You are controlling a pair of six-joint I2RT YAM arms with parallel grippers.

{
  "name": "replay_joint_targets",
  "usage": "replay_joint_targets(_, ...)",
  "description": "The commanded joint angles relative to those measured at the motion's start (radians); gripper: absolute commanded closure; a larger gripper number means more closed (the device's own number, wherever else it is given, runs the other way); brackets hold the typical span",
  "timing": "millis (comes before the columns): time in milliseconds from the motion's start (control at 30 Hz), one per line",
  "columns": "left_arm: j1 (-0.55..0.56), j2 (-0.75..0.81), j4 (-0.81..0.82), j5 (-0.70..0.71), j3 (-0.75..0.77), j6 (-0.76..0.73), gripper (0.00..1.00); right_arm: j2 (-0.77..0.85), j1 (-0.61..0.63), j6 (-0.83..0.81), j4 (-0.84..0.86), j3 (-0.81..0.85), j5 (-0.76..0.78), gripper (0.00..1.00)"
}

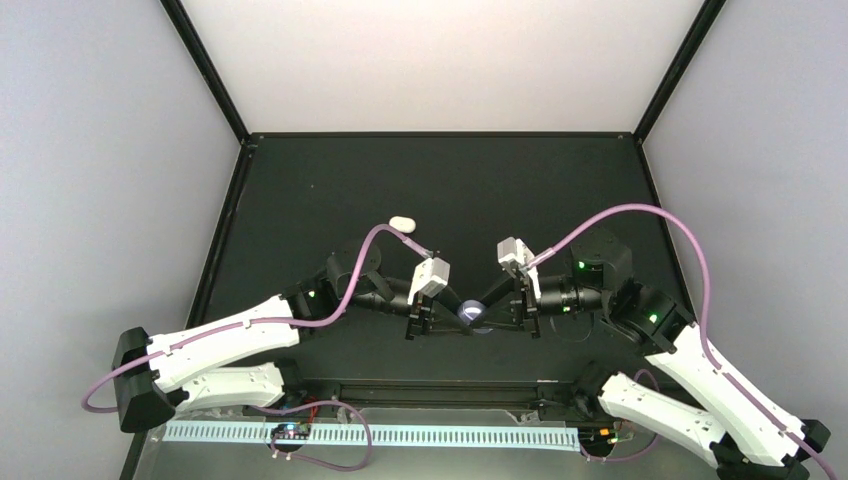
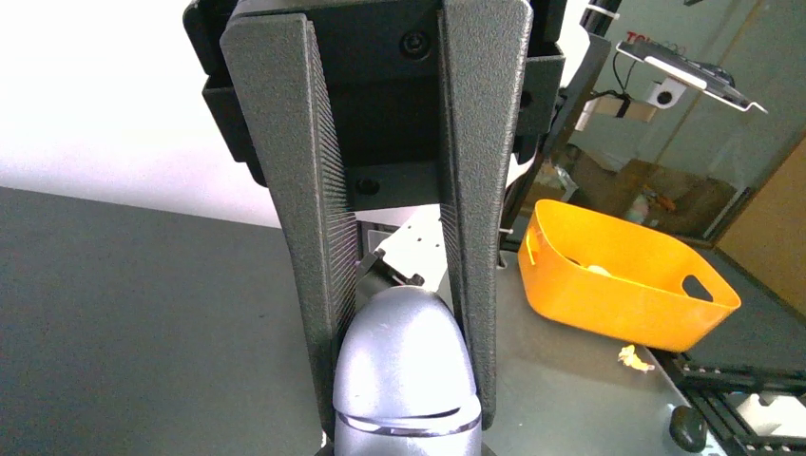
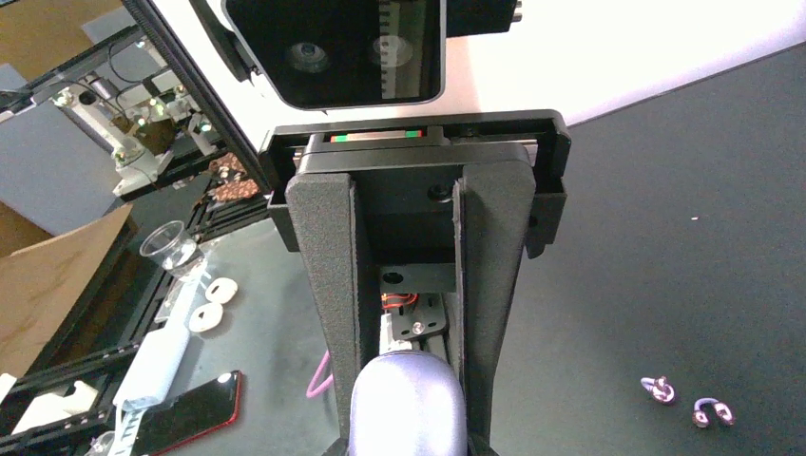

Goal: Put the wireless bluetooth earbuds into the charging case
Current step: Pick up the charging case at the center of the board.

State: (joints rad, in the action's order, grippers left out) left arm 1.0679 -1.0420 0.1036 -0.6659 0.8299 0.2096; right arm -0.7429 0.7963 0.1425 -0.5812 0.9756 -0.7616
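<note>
Top external view showed the two arms meeting nose to nose over the middle of the table (image 1: 330, 190), with the charging case (image 1: 472, 314) pinched between them. The left gripper (image 2: 407, 418) was clenched on one rounded end of the case and the right gripper (image 3: 409, 426) on the other. This was apparently so one could steady the shell while the other worked the lid, whose seam looked closed in the left wrist view. The wireless bluetooth earbuds (image 3: 659, 388) lay loose on the table, close together, off to one side of the case and not yet seated. A small white blob (image 1: 402, 222) beyond the left arm may have been those same buds, but it was too small to tell. The surface was matte black, walled in white with black frame rails. An orange bin (image 2: 618, 275) sat outside.
</note>
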Motion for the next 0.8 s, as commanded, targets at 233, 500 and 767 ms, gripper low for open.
replay_joint_targets(233, 0.007, 0.002, 0.01, -0.04, 0.032, -0.002, 0.98, 0.017, -0.004, 0.031, 0.051, 0.014, 0.06, 0.69)
replay_joint_targets(500, 0.007, 0.002, 0.017, -0.034, 0.031, 0.004, 0.98, 0.021, -0.004, 0.033, 0.051, 0.014, 0.066, 0.7)
replay_joint_targets(767, 0.007, 0.003, 0.025, -0.022, 0.026, 0.012, 0.99, 0.032, -0.004, 0.035, 0.047, 0.013, 0.064, 0.8)
